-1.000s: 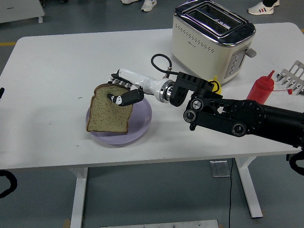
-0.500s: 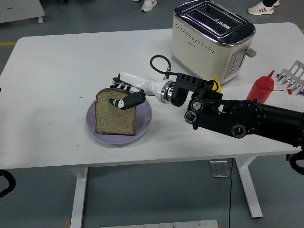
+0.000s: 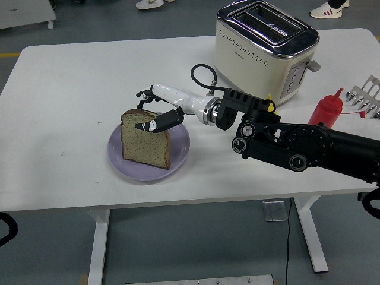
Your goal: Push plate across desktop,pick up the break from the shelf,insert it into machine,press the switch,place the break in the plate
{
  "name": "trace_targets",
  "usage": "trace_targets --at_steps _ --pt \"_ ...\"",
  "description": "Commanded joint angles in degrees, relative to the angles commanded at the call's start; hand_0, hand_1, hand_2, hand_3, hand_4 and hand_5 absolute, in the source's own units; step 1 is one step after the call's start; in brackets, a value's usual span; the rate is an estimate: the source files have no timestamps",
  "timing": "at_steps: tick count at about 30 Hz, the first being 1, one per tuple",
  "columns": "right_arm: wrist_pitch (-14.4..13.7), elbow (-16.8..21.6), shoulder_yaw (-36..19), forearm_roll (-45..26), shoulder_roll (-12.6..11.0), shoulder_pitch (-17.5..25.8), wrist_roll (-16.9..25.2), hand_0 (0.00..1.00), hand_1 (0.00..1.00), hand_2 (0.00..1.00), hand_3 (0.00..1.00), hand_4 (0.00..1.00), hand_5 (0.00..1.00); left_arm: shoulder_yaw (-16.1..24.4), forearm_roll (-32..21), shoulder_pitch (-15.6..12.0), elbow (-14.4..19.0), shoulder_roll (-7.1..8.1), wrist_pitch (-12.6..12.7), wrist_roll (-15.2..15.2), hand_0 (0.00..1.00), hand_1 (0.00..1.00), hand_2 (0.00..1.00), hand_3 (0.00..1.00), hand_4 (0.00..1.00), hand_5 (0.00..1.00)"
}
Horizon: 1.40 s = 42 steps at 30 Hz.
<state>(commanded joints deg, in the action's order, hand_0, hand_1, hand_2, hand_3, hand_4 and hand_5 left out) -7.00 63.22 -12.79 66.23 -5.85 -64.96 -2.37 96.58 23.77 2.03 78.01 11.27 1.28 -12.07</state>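
A lilac plate (image 3: pixel 119 159) sits on the white worktop (image 3: pixel 65 89), left of centre and near the front edge. A slice of brown bread (image 3: pixel 144 144) lies in the plate, its top crust raised toward the far side. The right robot hand (image 3: pixel 155 111) reaches in from the right over the slice; its black thumb lies on the top face of the bread and the other fingers (image 3: pixel 145 95) have opened away from the crust, so the hand is letting go of the slice. To its right the black arm (image 3: pixel 297 145) stretches across the worktop to the right edge. Behind the arm stands a cream toaster (image 3: pixel 265 50) with two empty slots. Farther right are a red squeeze bottle (image 3: pixel 325 109) and, at the edge, a metal rack (image 3: pixel 367 95).
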Motion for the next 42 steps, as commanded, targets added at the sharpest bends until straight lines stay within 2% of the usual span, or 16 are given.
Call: trace_targets --at_steps 6,14,20,21,22,26,27,30,38,39,42 --pt "-2.5 -0.4 -2.8 1.1 -0.2 0.3 1.0 0.900 0.874 0.944 0.975 0.795 0.408 0.0 0.0 -0.1 0.0 0.00 0.0 0.0 0.813 0.855 0.916 0.838 0.642 0.998" --pt "-3.9 0.4 -8.4 2.9 -1.0 0.7 1.7 0.903 0.881 0.940 0.975 0.796 0.403 -0.2 -0.2 -0.3 -0.3 0.02 0.3 0.0 0.813 0.855 0.916 0.836 0.642 0.998" --pt "-6.4 4.4 -14.4 4.4 -2.9 1.7 2.9 0.905 0.881 0.936 0.968 0.796 0.394 -0.4 -0.1 -0.5 -0.4 0.05 0.3 -0.1 0.813 0.855 0.916 0.837 0.642 0.998" --pt "-6.8 5.0 -15.2 4.5 -3.2 1.9 3.0 0.899 0.871 0.902 0.920 0.744 0.378 -0.4 -0.1 -0.6 -0.4 0.06 0.3 -0.1 0.813 0.855 0.916 0.837 0.642 0.998" --pt "-7.2 5.6 -15.9 4.6 -3.5 2.0 3.1 0.899 0.871 0.902 0.920 0.744 0.378 -0.4 -0.1 -0.6 -0.4 0.07 0.3 -0.1 0.813 0.855 0.916 0.837 0.642 0.998" --pt "-9.3 9.8 -20.5 5.5 -6.3 3.9 4.0 0.899 0.871 0.902 0.920 0.744 0.378 -0.6 -0.1 -0.7 -0.4 0.06 0.2 -0.1 0.813 0.855 0.916 0.837 0.642 0.998" --pt "-9.7 10.8 -21.6 5.3 -6.9 4.5 4.1 0.880 0.832 0.840 0.863 0.593 0.364 -0.6 -0.1 -0.7 -0.4 0.05 0.2 -0.1 0.813 0.855 0.916 0.837 0.642 0.998" --pt "-10.2 14.4 -25.8 2.7 -9.3 6.7 5.0 0.880 0.832 0.840 0.863 0.593 0.364 -0.5 -0.1 -0.7 -0.4 0.01 0.2 -0.1 0.813 0.855 0.916 0.837 0.642 0.998" --pt "-6.7 21.7 -36.5 -8.4 -15.5 14.1 5.3 0.877 0.826 0.838 0.869 0.595 0.365 -0.1 -0.3 -0.6 -0.2 -0.10 0.2 -0.3 0.813 0.855 0.916 0.836 0.643 0.998" --pt "-6.3 22.6 -38.3 -10.4 -16.5 15.4 5.2 0.879 0.829 0.859 0.881 0.559 0.404 -0.1 -0.3 -0.6 -0.1 -0.12 0.2 -0.3 0.813 0.855 0.916 0.836 0.643 0.998" --pt "-5.3 24.8 -43.0 -15.8 -18.8 18.6 4.7 0.879 0.829 0.859 0.881 0.559 0.404 0.1 -0.3 -0.6 0.0 -0.09 0.2 -0.3 0.813 0.855 0.916 0.836 0.643 0.998"
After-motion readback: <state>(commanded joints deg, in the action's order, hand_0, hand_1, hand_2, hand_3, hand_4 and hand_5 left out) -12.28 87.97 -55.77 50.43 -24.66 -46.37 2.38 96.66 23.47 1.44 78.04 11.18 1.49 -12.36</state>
